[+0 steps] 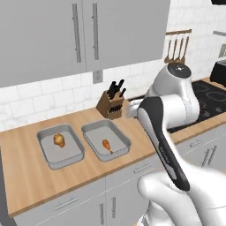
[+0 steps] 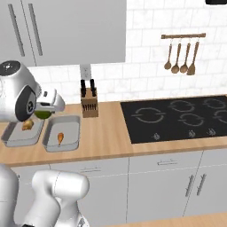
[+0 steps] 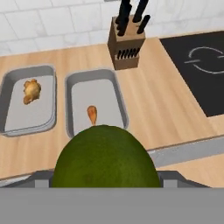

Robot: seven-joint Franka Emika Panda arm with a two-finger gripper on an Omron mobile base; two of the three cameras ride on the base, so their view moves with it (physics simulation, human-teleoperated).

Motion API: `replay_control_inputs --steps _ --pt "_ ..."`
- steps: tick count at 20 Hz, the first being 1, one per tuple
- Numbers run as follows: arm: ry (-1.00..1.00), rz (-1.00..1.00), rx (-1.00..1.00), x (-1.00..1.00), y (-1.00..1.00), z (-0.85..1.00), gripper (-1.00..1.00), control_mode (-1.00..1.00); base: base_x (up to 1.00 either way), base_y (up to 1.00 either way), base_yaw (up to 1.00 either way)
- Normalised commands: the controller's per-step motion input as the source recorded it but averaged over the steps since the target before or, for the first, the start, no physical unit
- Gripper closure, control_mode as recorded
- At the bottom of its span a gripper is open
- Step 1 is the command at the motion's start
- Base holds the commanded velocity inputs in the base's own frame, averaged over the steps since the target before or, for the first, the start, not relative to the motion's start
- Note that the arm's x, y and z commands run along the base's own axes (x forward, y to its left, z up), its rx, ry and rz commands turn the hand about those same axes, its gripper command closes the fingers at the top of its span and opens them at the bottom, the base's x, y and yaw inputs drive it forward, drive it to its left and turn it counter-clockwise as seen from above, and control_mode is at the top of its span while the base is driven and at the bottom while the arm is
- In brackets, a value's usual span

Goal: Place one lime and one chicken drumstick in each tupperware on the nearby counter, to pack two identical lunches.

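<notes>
Your gripper holds a lime in the air, short of the right tray. Each tray already has a drumstick; both limes are left to place. That drumstick's long axis runs front-to-back; the left tray's drumstick lies diagonal.

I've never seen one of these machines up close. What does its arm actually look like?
The arm is built of glossy white, rounded shells, with dark grey to black sections at the joints and along one long link. One round joint cap is dark with small pale markings. The gripper is white too. No loose cables show.
</notes>
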Motion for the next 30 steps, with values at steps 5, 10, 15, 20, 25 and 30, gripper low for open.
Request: replay_control_inputs --steps 5,10,15,20,25,30 --pt "0.01 0.12 -0.05 1.00 0.37 -1.00 1.00 -1.00 0.00 0.00 0.00" --pt "0.00 0.01 -0.09 1.00 0.18 -0.87 1.00 -1.00 0.00 0.00 0.00" --pt "0.00 0.00 -0.06 0.92 0.33 -0.60 1.00 -1.00 0.00 0.00 0.00" --pt "0.15 0.00 0.00 0.73 0.29 -0.41 -1.00 -1.00 0.00 0.00 0.00" --pt "0.21 0.00 -0.01 0.52 0.00 -0.46 -1.00 -1.00 0.00 0.00 0.00" --pt "0.00 -0.01 0.00 0.15 0.01 -0.06 -1.00 -1.00 0.00 0.00 0.00"
